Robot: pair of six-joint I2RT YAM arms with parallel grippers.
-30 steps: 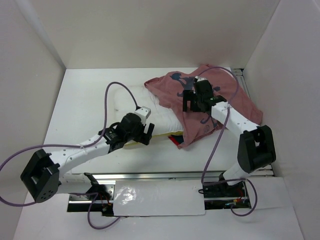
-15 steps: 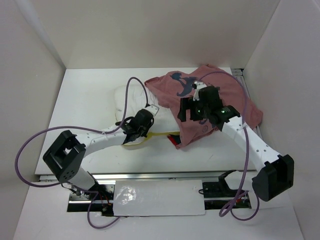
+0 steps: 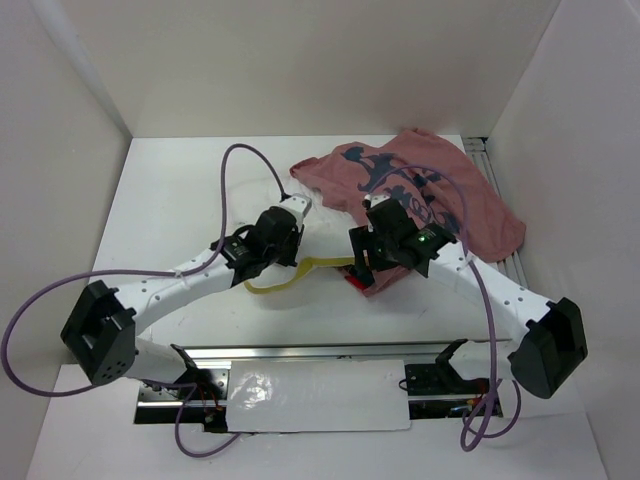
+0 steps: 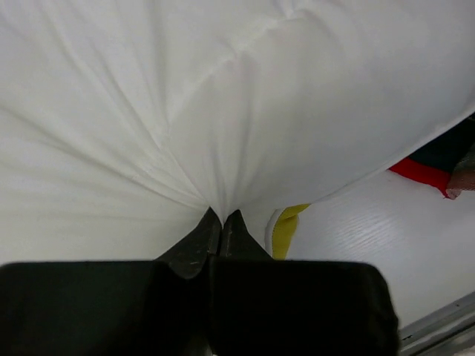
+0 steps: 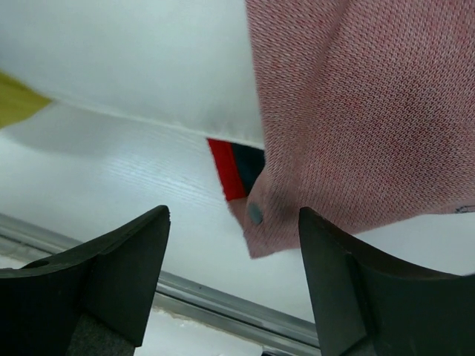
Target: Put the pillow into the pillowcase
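Both arms have shifted in the last half second: the right tool [image 3: 372, 258] has come down off the top of the pillowcase [image 3: 450, 195] toward its near hem, while the left tool [image 3: 272, 238] has nudged slightly toward the far side of the table [image 3: 170, 200]. We see the left tool pressed fully together on a pinch of the pillow [image 3: 325, 240], with the white cloth gathered into folds that run straight into its tips. The right tool stands wide apart and holds nothing. In its own wrist view the corner of the faded pink-red hem hangs between the two fingers without touching either. The pillow lies between the two tools. Its yellow edge [image 4: 286, 230] runs left to right along the near side, and its right end is tucked under the loose pillowcase, which is heaped at the far right of the table. So the case lies to the right of the pillow, along that long axis. The right arm is plainly the nearer one to the hem, and the left arm already has the pillow. We judge that the next move depends on the right tool closing on that corner and lifting it, so the mouth opens facing left toward the pillow.
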